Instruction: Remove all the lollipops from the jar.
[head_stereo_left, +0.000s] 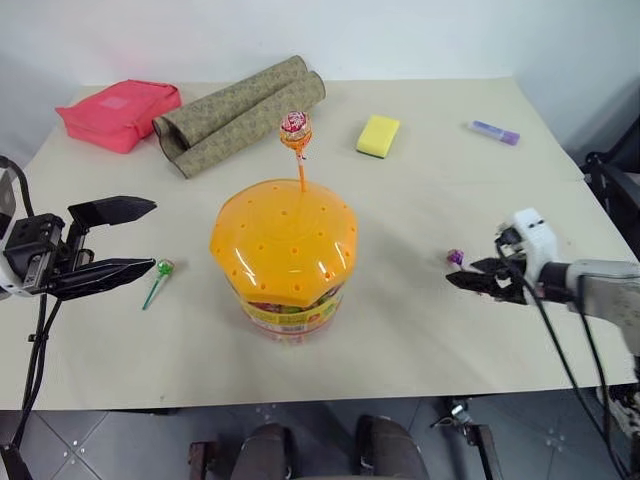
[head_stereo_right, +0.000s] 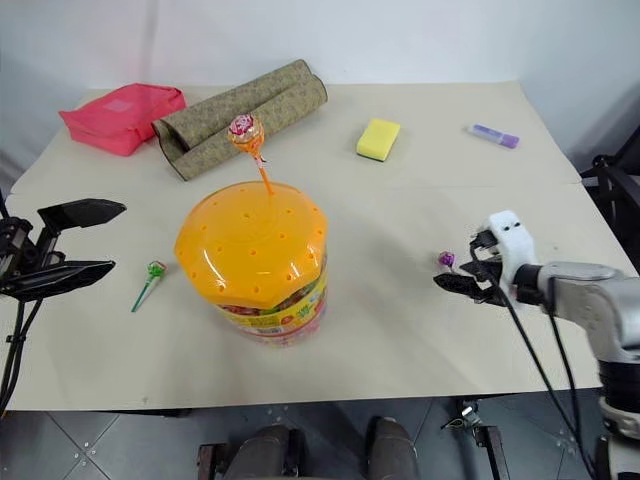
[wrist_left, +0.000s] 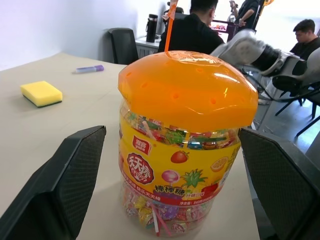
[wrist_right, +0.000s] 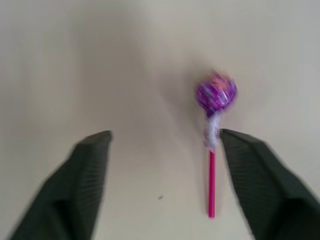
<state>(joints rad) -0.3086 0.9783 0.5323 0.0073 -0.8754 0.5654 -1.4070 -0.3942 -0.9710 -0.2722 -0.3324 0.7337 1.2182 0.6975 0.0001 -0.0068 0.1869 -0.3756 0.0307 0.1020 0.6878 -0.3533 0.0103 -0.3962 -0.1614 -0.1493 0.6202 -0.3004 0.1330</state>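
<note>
Where orange-lidded jar (head_stereo_left: 285, 255) stands, orange-stick lollipop (head_stereo_left: 295, 130) upright on top

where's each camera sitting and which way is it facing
Left and right eye views: head, looking forward and down over the table at the jar; both arms' tools show, left and right.
Left wrist view: along the open left tool at the jar's label side.
Right wrist view: down between the open right tool's fingers at a purple lollipop lying on the table.
Shared: the jar shows in the head and left wrist views.
</note>
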